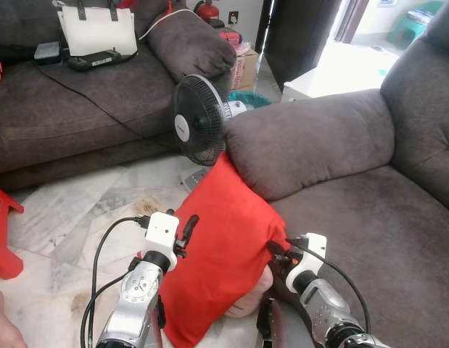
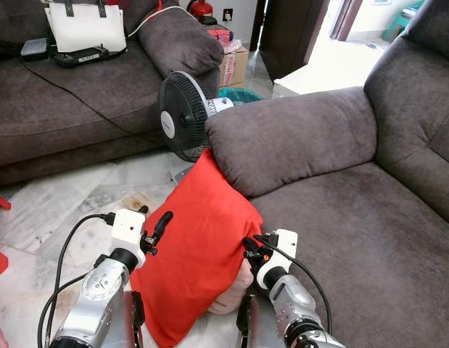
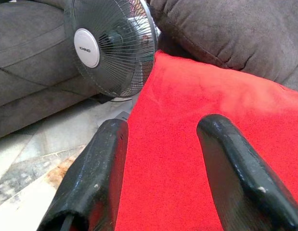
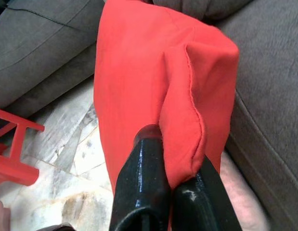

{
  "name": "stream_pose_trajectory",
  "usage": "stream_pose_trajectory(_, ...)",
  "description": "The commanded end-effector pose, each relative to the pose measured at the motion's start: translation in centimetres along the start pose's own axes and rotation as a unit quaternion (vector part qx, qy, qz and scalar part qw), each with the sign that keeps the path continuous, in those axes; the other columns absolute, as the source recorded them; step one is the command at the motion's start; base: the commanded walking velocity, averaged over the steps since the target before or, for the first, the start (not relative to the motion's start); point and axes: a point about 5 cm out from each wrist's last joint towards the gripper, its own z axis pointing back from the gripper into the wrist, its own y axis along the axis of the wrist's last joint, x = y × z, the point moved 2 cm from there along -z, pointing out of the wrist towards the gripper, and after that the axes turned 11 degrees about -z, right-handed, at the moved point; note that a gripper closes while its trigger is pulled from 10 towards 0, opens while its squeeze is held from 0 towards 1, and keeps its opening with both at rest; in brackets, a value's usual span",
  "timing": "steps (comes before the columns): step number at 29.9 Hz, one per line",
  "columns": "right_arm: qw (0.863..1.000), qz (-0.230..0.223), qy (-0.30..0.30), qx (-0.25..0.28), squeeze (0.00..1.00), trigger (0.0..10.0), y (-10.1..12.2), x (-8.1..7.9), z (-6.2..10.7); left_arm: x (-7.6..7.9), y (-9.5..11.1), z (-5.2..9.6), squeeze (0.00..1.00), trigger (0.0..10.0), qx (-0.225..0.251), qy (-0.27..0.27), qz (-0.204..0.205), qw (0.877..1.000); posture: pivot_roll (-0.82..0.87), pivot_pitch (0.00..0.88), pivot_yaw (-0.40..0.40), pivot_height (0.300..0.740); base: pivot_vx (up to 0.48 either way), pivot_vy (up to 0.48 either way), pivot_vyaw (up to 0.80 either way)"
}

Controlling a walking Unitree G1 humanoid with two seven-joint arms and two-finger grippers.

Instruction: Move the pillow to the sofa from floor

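Observation:
The red pillow (image 1: 224, 239) stands on edge on the marble floor and leans against the armrest (image 1: 311, 141) of the brown sofa (image 1: 369, 239). My right gripper (image 4: 175, 154) is shut on a fold of the pillow's edge on the sofa side. On the pillow's other side my left gripper (image 3: 163, 127) is open, with its fingers (image 3: 108, 159) spread against the red cloth. In the left eye view both grippers flank the pillow low down, the left (image 1: 184, 233) and the right (image 1: 278, 254).
A black standing fan (image 1: 199, 119) stands on the floor right behind the pillow. A second sofa (image 1: 64, 109) at the left carries a white bag (image 1: 97, 29) and cables. A red stool (image 1: 3, 232) is at far left. Part of a person (image 1: 249, 299) shows under the pillow's lower edge.

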Motion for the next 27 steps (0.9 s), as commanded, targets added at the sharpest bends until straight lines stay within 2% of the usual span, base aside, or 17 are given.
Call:
stream_pose_trajectory(1,1.000,0.013,0.002,0.015,0.00,0.0,0.9,-0.2,-0.3,0.0,0.3,-0.2,0.00,10.0,0.006,-0.002,0.000,1.000,0.11,0.062,-0.111,0.567,0.000,0.000,0.00)
stream_pose_trajectory(9,0.999,0.022,-0.012,0.038,0.00,0.0,1.1,-0.4,-0.4,-0.1,0.5,-0.4,0.00,10.0,0.010,-0.004,-0.003,1.000,0.10,0.053,-0.094,0.567,0.000,0.000,0.00)
stream_pose_trajectory(10,0.997,0.038,0.014,0.069,0.00,0.0,2.1,-1.3,-0.6,-0.2,0.5,-0.4,0.00,10.0,0.011,-0.004,-0.003,1.000,0.10,0.050,-0.090,0.567,0.000,0.000,0.00)
stream_pose_trajectory(11,0.987,0.075,0.056,0.128,0.00,9.3,4.1,-3.2,-0.1,-0.2,0.6,-0.4,0.00,10.0,0.013,-0.004,-0.004,1.000,0.10,0.046,-0.086,0.567,0.000,0.000,0.00)
stream_pose_trajectory(12,0.984,0.084,0.066,0.143,0.00,9.3,4.6,-3.8,0.2,-0.2,0.6,-0.4,0.00,10.0,0.013,-0.004,-0.005,1.000,0.10,0.045,-0.085,0.567,0.000,0.000,0.00)
stream_pose_trajectory(13,0.983,0.089,0.067,0.149,0.00,10.0,4.8,-4.0,0.5,-0.2,0.6,-0.4,0.00,10.0,0.014,-0.004,-0.005,1.000,0.10,0.045,-0.085,0.567,0.000,0.000,0.00)
stream_pose_trajectory(19,0.976,0.103,0.048,0.183,0.00,10.0,5.6,-4.0,2.1,-0.3,0.6,-0.5,0.00,10.0,0.017,-0.005,-0.005,1.000,0.09,0.032,-0.069,0.567,0.000,0.000,0.00)
stream_pose_trajectory(22,0.977,0.101,0.048,0.182,0.00,10.0,5.4,-4.6,2.8,-0.3,0.7,-0.6,0.00,10.0,0.018,-0.008,-0.005,1.000,0.09,0.026,-0.064,0.567,0.000,0.000,0.00)
stream_pose_trajectory(27,0.978,0.102,0.042,0.177,0.00,10.0,5.0,-4.8,3.0,-0.3,0.7,-0.6,0.00,10.0,0.019,-0.010,-0.007,1.000,0.09,0.017,-0.062,0.567,0.000,0.000,0.00)
